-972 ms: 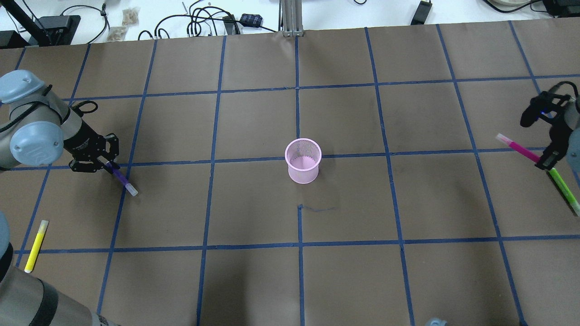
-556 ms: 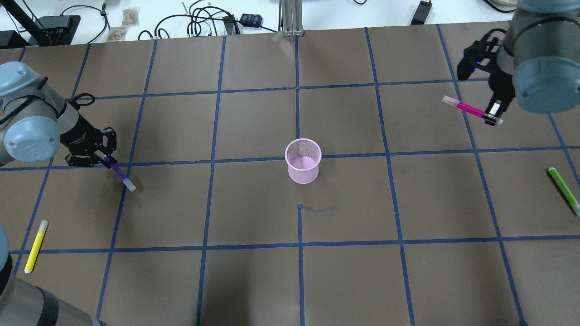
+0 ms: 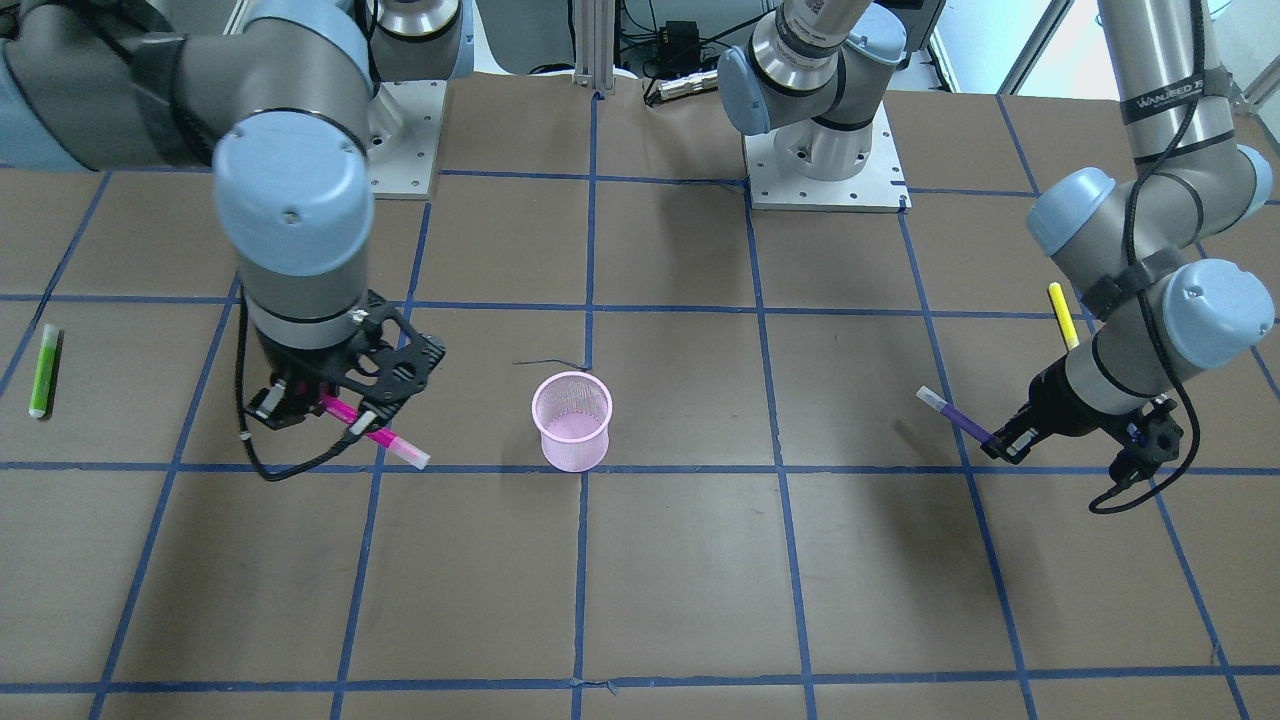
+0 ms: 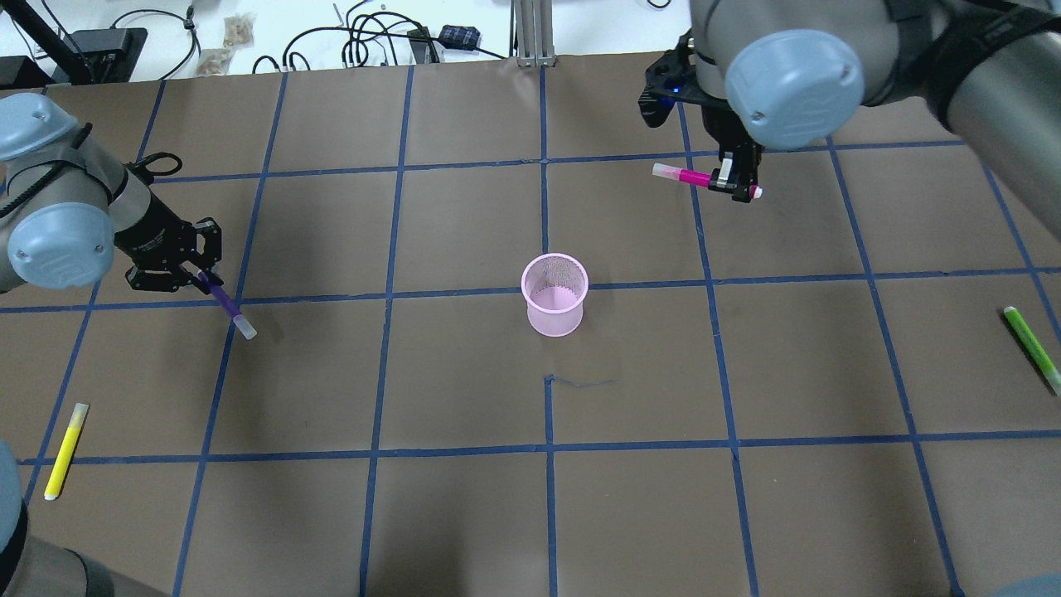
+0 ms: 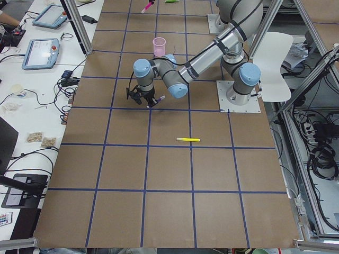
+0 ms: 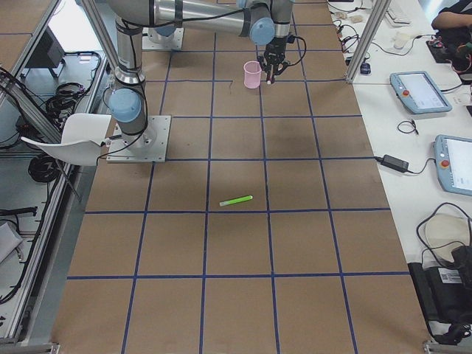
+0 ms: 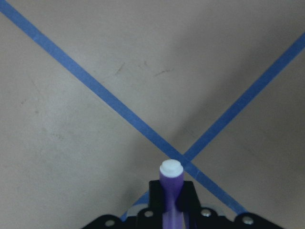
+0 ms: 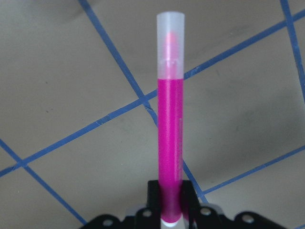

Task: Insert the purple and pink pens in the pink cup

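Right gripper (image 4: 731,179): shut around the pink pen (image 4: 692,176), which sticks out sideways, not upright.
Left gripper (image 4: 197,280): grips the purple pen (image 4: 225,307), cap slanting away.
Pink cup (image 4: 554,294): between the grippers, well apart from both.
Risk: a slanted pen may hit the rim and tip the cup; the arms may meet above it.
Pose: right arm high, stretched over the surface; left arm low.

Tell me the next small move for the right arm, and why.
Probably bring the right gripper over the cup. It grips the pink pen nearly level, off to the cup's side, nearer than the left gripper with the purple pen; the cup stands upright and empty.
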`<act>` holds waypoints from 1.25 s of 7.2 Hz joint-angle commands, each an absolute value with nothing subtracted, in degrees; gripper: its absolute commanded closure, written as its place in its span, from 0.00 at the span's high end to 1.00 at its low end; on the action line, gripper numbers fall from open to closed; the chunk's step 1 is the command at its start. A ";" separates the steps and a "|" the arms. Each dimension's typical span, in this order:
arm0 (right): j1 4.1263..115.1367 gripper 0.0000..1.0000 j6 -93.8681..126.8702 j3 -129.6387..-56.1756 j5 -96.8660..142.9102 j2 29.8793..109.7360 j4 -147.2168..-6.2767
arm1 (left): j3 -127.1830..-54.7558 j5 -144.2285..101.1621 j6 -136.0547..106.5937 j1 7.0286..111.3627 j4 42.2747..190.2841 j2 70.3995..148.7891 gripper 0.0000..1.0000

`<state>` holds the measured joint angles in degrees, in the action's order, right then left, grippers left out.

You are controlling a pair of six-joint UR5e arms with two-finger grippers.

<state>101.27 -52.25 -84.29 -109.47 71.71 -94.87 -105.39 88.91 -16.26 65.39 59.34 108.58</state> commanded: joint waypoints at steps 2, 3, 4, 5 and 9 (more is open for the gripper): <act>113.89 0.00 -51.86 -82.79 -121.89 67.95 -89.05 | -105.38 88.59 -16.26 66.62 60.11 107.49 0.00; 116.17 0.00 -51.86 -82.79 -122.17 67.07 -89.21 | -105.38 88.51 -16.26 66.62 60.12 107.40 0.00; 117.67 0.00 -51.77 -82.79 -123.04 65.23 -89.30 | -105.38 88.42 -16.26 66.62 60.29 107.23 0.00; 118.56 0.00 -51.33 -82.79 -123.31 63.82 -89.30 | -105.38 88.42 -16.26 66.62 60.38 107.05 0.00; 121.89 0.00 -49.57 -82.70 -123.05 60.74 -89.21 | -105.38 88.59 -16.26 68.02 60.47 106.88 0.00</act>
<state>120.79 -49.77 -82.67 -123.28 61.23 -89.19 -105.38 88.46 -16.26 67.22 60.49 106.98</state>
